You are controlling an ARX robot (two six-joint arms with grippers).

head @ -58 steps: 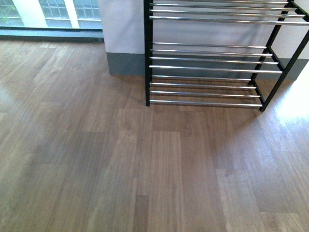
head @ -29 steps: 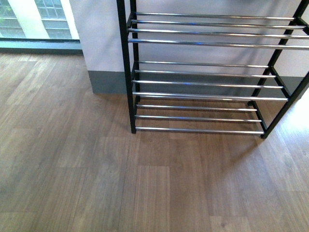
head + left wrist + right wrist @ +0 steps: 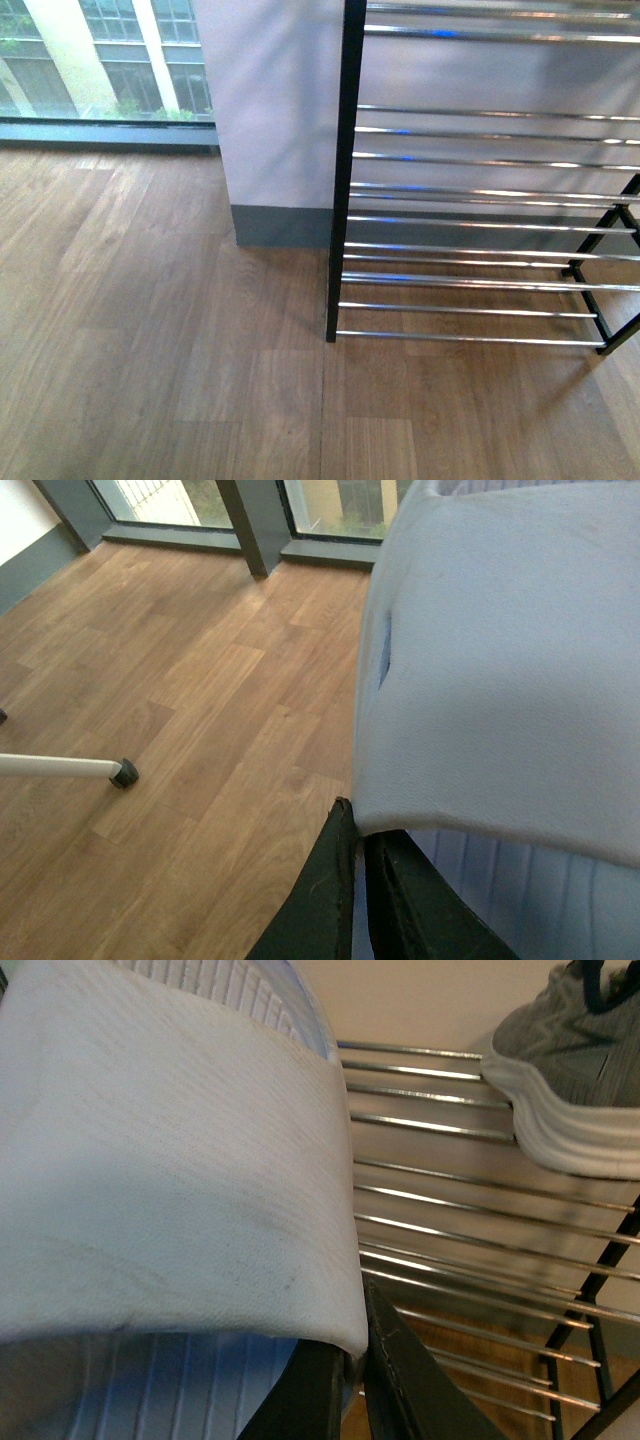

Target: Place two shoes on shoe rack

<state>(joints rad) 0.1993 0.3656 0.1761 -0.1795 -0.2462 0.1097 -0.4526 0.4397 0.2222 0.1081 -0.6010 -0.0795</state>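
Shoe rack: a black frame with chrome bars, the shoe rack [image 3: 480,250] stood on the wooden floor [image 3: 150,330] against a pale wall [image 3: 280,110], filling the right of the front view; its upper tier was cut off at the top.

First shoe: one grey knit sneaker [image 3: 570,1070] with a white sole already rested on the rack's upper bars, seen only in the right wrist view (its heel ran out of the picture).

Second shoe: not clearly identifiable; a pale fabric-like surface [image 3: 170,1160] filled much of the right wrist view, close above the rack bars, and I could not tell whether it was the other shoe.

Progress: judged about half done, one shoe placed and one left to set down.

Right end effector [image 3: 355,1380]: the dark fingers sat close together beneath the pale surface; whether they clamped it I could not tell.

Left end effector [image 3: 355,880]: dark fingers nearly together under a similar pale surface [image 3: 500,660] over bare floor; grip unclear.

Hidden: neither arm appeared in the front view.
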